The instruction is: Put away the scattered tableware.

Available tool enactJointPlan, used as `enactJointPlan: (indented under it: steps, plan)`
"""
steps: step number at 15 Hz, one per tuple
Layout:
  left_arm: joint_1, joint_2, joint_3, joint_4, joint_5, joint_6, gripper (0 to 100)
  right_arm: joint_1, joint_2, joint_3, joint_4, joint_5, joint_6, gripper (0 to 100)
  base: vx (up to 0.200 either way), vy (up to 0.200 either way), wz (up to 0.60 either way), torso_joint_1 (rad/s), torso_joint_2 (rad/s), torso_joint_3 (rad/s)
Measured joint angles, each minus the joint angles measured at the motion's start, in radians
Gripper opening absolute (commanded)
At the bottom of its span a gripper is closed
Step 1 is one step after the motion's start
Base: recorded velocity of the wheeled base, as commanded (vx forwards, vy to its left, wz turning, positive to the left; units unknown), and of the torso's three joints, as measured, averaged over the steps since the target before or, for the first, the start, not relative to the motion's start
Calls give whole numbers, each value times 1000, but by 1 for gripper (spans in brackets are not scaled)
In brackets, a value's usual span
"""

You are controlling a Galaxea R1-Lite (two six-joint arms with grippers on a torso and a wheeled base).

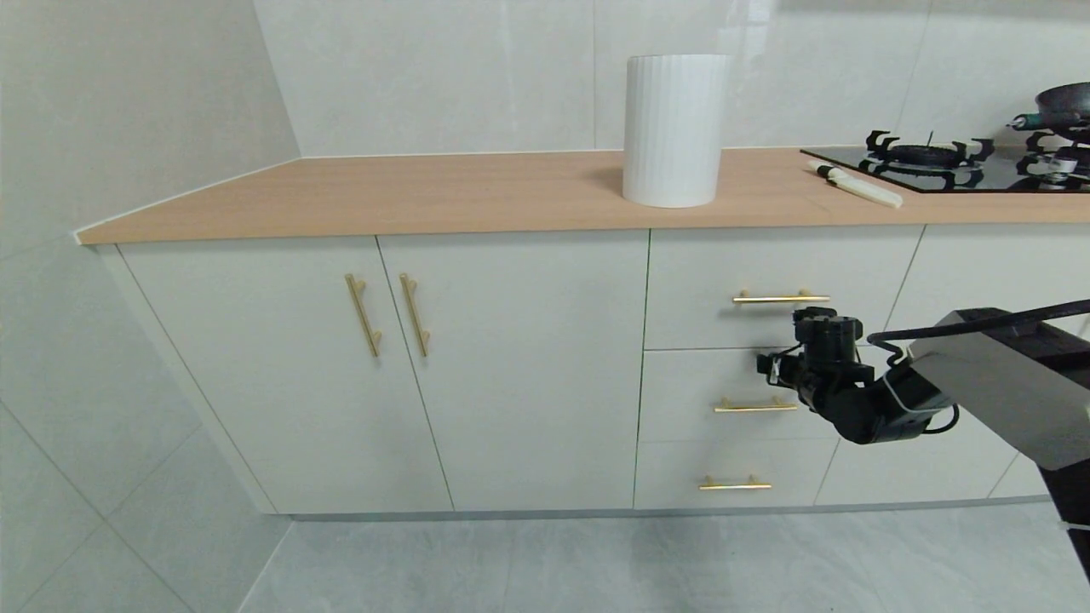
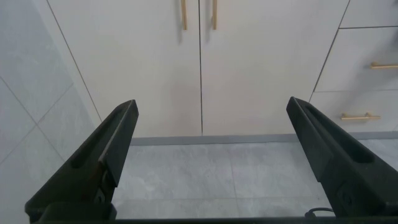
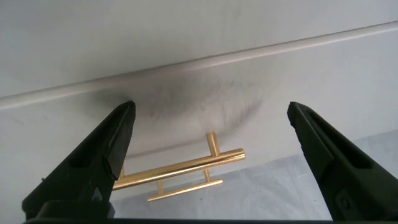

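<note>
A white-handled utensil (image 1: 854, 185) lies on the wooden countertop (image 1: 426, 191) beside the stove. A tall white ribbed holder (image 1: 674, 128) stands upright on the counter to its left. My right gripper (image 1: 779, 364) hangs in front of the drawer stack, between the top handle (image 1: 781, 298) and the middle handle (image 1: 755, 407). In the right wrist view that gripper (image 3: 211, 115) is open and holds nothing, with a gold drawer handle (image 3: 180, 168) close ahead and a drawer seam beyond. My left gripper (image 2: 211, 109) is open and holds nothing, well above the floor and facing the cabinet doors (image 2: 200, 62).
A black gas stove (image 1: 945, 163) with a dark pan (image 1: 1064, 102) sits at the counter's right end. Double doors with gold handles (image 1: 388, 313) take up the left of the cabinet. A third drawer handle (image 1: 735, 485) sits lowest. Grey tiled floor (image 1: 545, 562) lies below.
</note>
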Motion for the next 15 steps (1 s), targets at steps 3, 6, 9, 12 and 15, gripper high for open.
enactJointPlan:
  steps: [3, 6, 9, 12, 15]
  plan:
    - [0, 0, 0, 0, 0, 0, 100, 1, -80, 95, -16, 6, 3, 100, 0, 0, 0, 0, 0, 0]
    - [0, 0, 0, 0, 0, 0, 100, 7, -240, 333, -176, 0, -6, 100, 0, 0, 0, 0, 0, 0]
    - [0, 0, 0, 0, 0, 0, 100, 23, -481, 601, -323, -29, -52, 100, 0, 0, 0, 0, 0, 0]
    - [0, 0, 0, 0, 0, 0, 100, 34, -786, 816, -370, -39, -150, 100, 0, 0, 0, 0, 0, 0]
    - [0, 0, 0, 0, 0, 0, 100, 40, -1099, 1004, -363, -46, -230, 100, 0, 0, 0, 0, 0, 0]
